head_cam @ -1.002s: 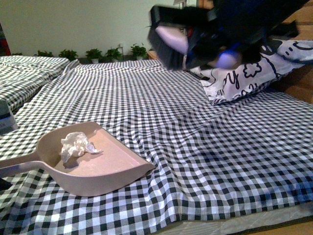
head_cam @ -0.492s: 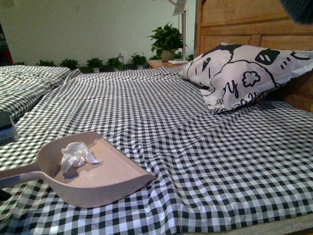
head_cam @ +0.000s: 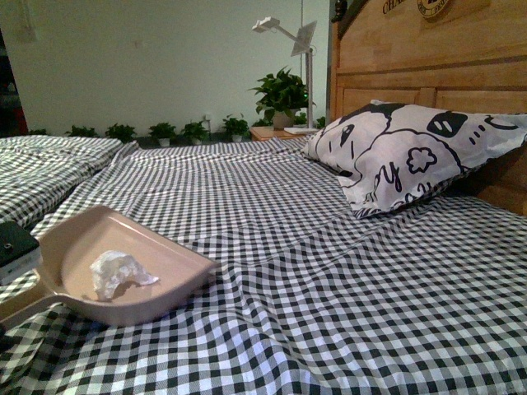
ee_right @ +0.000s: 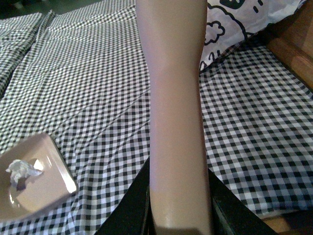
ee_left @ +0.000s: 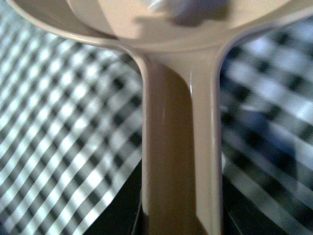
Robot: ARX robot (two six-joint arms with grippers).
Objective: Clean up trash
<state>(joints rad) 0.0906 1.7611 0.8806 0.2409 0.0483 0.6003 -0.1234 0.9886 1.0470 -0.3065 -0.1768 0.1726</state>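
The dustpan (head_cam: 123, 271), trash (head_cam: 118, 271) inside, has lifted and tilted back near the bed's (head_cam: 329, 271) left edge; sweeping looks done. Both grippers are closed on handles.

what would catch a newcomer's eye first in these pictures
Probably the pink dustpan at the front left of the checked bedspread, with a crumpled white paper wad lying inside it. Next, the black-and-white cartoon pillow propped against the wooden headboard at the right.
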